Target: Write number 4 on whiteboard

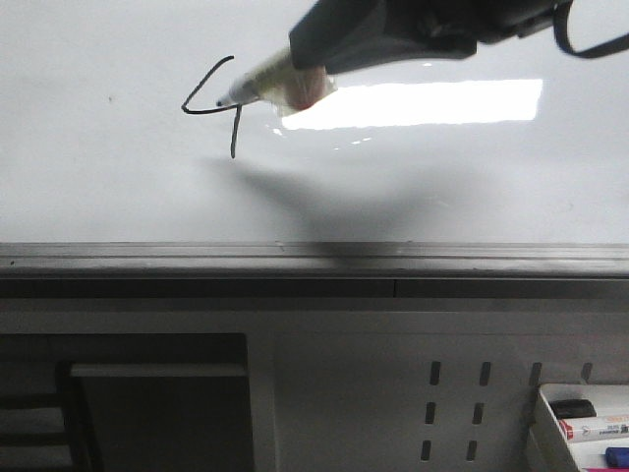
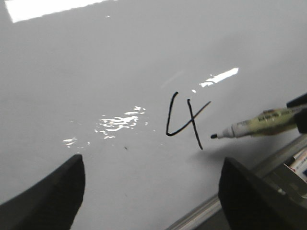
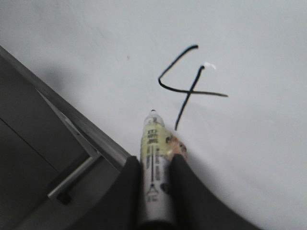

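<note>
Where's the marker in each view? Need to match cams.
Front: marker upper centre, held by the right gripper, tip beside the number 4.
Left wrist: marker at the right edge, pointing at the 4.
Right wrist: marker bottom centre, between the fingers.
Shared landmark: the 4 on the whiteboard.

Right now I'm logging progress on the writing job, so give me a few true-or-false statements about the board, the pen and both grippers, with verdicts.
1. A thin black hand-drawn number 4 is on the glossy white whiteboard. True.
2. The right gripper is shut on a white marker with a black tip. True.
3. The left gripper grips a marker. False: its dark fingers stand apart with nothing between them.
4. The marker's cap is on. False: the black tip is bare.
5. The white tray at the robot's lower right holds nothing. False: more markers lie in it.
6. The figure is red. False: black.
</note>
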Available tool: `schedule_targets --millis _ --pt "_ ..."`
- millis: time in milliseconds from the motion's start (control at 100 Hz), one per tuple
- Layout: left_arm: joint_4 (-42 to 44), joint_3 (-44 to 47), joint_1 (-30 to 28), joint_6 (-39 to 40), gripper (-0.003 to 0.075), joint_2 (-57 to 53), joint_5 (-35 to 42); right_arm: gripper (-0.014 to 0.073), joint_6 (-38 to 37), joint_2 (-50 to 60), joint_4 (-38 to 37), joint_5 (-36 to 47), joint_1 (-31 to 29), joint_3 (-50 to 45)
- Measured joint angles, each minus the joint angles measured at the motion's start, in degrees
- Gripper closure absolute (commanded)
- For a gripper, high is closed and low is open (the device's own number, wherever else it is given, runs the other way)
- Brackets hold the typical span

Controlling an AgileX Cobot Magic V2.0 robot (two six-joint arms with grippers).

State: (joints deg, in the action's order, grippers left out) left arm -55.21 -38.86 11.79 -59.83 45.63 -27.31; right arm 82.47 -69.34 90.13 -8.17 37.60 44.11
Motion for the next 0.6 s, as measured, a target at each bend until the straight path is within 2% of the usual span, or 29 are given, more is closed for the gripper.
schedule_targets --millis 140,250,400,600 --pt "-5.2 0.0 3.8 -8.5 0.0247 0.2 -3.0 0.0644 -3.1 1.8 -1.0 -5.3 0.0 0.0" --pt "-5.8 0.0 9.8 -13.3 0.0279 1.1 -3.4 0.0644 -11.3 1.8 -9.4 -11.6 -0.7 0.0" --pt "-3.4 0.0 18.3 -14.8 0.0280 2.9 -3.5 0.0644 -20.9 1.8 -22.1 -18.2 -2.3 0.5" --pt "-1.1 0.0 23.5 -15.2 0.0280 7.2 -3.5 0.0644 -23.9 1.8 -26.6 -24.0 -2.7 3.9"
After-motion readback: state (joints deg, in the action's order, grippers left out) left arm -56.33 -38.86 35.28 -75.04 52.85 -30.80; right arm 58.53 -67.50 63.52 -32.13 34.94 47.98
